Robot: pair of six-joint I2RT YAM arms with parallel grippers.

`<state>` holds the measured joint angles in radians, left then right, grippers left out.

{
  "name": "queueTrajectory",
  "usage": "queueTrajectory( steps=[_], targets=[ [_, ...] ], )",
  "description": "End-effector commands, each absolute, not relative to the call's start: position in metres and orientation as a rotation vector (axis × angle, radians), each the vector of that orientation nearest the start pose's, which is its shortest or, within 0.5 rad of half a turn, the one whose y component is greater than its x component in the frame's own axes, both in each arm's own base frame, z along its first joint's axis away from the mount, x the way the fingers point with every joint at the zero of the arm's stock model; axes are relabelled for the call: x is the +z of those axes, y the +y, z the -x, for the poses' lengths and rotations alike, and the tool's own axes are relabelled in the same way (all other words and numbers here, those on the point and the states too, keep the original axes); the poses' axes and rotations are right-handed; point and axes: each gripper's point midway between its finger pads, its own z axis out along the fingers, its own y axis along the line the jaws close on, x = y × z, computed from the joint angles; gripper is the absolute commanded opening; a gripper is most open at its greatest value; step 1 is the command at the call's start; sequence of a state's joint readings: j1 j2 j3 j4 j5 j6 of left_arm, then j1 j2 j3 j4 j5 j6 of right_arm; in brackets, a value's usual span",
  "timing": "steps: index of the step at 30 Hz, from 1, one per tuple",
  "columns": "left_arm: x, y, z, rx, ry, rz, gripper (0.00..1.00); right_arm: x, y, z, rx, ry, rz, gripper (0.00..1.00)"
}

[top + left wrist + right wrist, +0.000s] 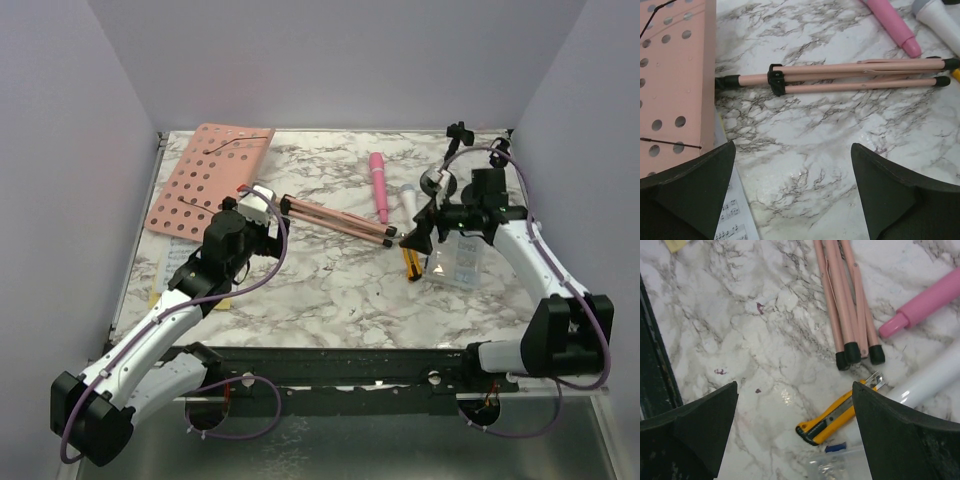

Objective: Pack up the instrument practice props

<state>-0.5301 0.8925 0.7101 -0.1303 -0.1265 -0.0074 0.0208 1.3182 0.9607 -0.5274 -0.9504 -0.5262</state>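
The left gripper [792, 150] hovered over bare marble tabletop [330, 300] with its fingers spread wide and nothing between them. Just beyond it lay the pink tripod [855, 75], folded, its legs gathered in a black collar and pointing to the right. Its stem met the edge of the pink perforated music rack [675, 75], which lay flat at the far left of the tabletop. A white sheet-music page [732, 215] showed from under the rack's near edge, beside the left finger. The right gripper [795, 387] was also spread and held nothing, hanging above the marble near the tripod's black-capped feet. Just beside those feet lay the yellow-and-black cutter [835, 415]. The white microphone [930, 385] lay next to the cutter, and the pink microphone [925, 310] lay beyond it, its end close to the tripod's feet. A corner of the clear plastic box [840, 467] showed below the cutter. In the top view a black mic mount [440, 182] with a round base stood behind the right arm, at the far right of the tabletop.
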Motion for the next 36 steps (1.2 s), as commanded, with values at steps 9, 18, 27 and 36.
queueTrajectory(
  steps=[9,18,27,36],
  targets=[
    [0.201,-0.104,-0.298,0.020,1.909,-0.361,0.99,0.119,0.220,-0.392,0.615,1.952,1.452,1.00],
    [0.200,-0.098,-0.299,0.061,1.902,-0.364,0.99,0.066,0.262,-0.436,0.478,2.019,1.602,1.00],
    [0.202,-0.099,-0.299,0.048,1.889,-0.371,0.99,0.025,0.280,-0.417,0.481,2.072,1.693,0.86],
    [0.204,-0.100,-0.298,0.038,1.877,-0.375,0.99,0.059,0.290,-0.429,0.450,1.958,1.695,0.18]
  ],
)
